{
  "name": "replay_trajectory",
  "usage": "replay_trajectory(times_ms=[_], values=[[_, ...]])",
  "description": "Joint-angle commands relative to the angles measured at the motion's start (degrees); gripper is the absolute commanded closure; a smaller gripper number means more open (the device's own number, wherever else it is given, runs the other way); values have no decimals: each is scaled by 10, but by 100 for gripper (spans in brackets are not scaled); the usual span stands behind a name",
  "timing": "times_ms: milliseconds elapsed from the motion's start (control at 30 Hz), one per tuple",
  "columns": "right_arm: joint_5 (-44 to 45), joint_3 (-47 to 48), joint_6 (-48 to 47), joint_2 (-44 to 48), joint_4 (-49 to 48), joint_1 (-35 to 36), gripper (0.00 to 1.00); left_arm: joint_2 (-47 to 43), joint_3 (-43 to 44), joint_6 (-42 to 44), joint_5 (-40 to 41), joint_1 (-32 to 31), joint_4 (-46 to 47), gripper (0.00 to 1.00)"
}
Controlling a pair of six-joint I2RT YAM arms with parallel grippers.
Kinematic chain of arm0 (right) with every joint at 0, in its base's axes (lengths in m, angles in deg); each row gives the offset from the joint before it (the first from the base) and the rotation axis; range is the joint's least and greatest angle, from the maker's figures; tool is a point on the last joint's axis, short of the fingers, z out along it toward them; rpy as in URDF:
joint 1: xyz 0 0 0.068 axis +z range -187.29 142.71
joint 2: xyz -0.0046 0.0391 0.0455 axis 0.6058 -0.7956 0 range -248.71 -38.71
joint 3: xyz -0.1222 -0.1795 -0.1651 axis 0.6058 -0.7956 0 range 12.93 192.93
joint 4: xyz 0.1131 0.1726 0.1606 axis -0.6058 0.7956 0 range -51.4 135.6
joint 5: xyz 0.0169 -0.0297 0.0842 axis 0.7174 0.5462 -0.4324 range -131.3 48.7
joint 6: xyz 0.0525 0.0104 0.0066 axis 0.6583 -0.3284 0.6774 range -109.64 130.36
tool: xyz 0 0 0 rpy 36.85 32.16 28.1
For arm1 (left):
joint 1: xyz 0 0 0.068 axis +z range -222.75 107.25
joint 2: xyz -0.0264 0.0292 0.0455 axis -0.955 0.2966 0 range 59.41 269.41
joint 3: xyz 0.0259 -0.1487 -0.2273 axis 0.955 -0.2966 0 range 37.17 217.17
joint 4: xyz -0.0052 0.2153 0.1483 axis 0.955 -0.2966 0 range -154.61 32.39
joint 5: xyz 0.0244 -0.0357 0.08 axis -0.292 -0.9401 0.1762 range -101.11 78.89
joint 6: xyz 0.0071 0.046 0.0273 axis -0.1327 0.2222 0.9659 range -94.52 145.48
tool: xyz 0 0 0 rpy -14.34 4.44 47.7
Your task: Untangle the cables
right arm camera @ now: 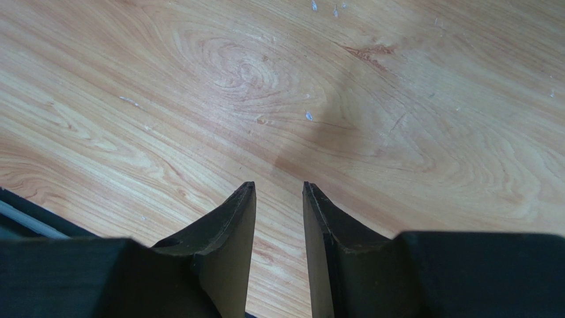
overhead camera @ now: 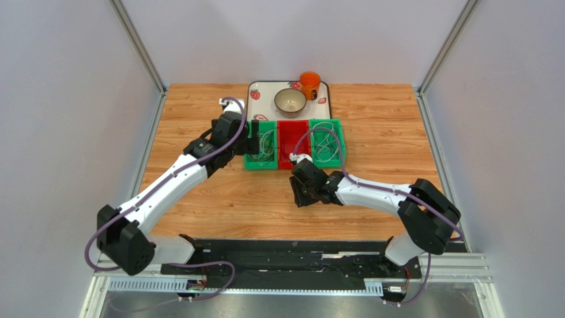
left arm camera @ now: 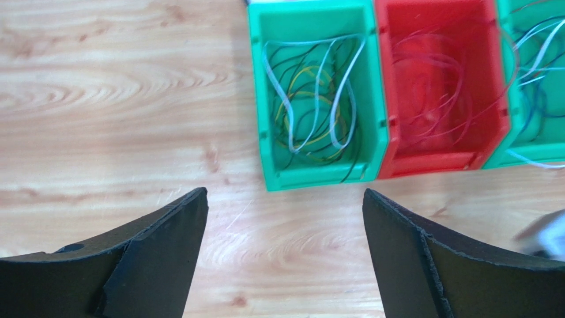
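Note:
The cables lie sorted in three bins. In the left wrist view, white, yellow and dark cables (left arm camera: 312, 99) loop inside the left green bin (left arm camera: 260, 99). Red cables (left arm camera: 438, 79) lie in the red bin (left arm camera: 431, 162). White and dark cables (left arm camera: 537, 59) sit in the right green bin (left arm camera: 507, 156). My left gripper (left arm camera: 284, 193) hovers just before the left green bin (overhead camera: 251, 162) with its fingers (left arm camera: 166, 238) wide open and nothing between them. My right gripper (right arm camera: 278, 187) (overhead camera: 300, 197) hangs over bare wood in front of the bins, its jaws a narrow gap apart and holding nothing.
Behind the bins a white tray (overhead camera: 260, 89) carries a bowl (overhead camera: 290, 101) and an orange cup (overhead camera: 309, 84). Grey walls close in the wooden table (overhead camera: 192, 112) on three sides. A black rail (overhead camera: 292, 255) runs along the near edge.

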Motion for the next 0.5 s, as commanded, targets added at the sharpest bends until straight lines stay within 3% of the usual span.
replay_trajectory(times_ms=[0, 300, 467], values=[[33, -13, 5, 37, -40, 8, 63, -69, -62, -7, 39, 2, -11, 3], [63, -39, -1, 77, -67, 35, 60, -182, -94, -79, -2, 2, -134, 6], [63, -93, -12, 152, -117, 50, 59, -234, -76, -58, 68, 2, -216, 4]])
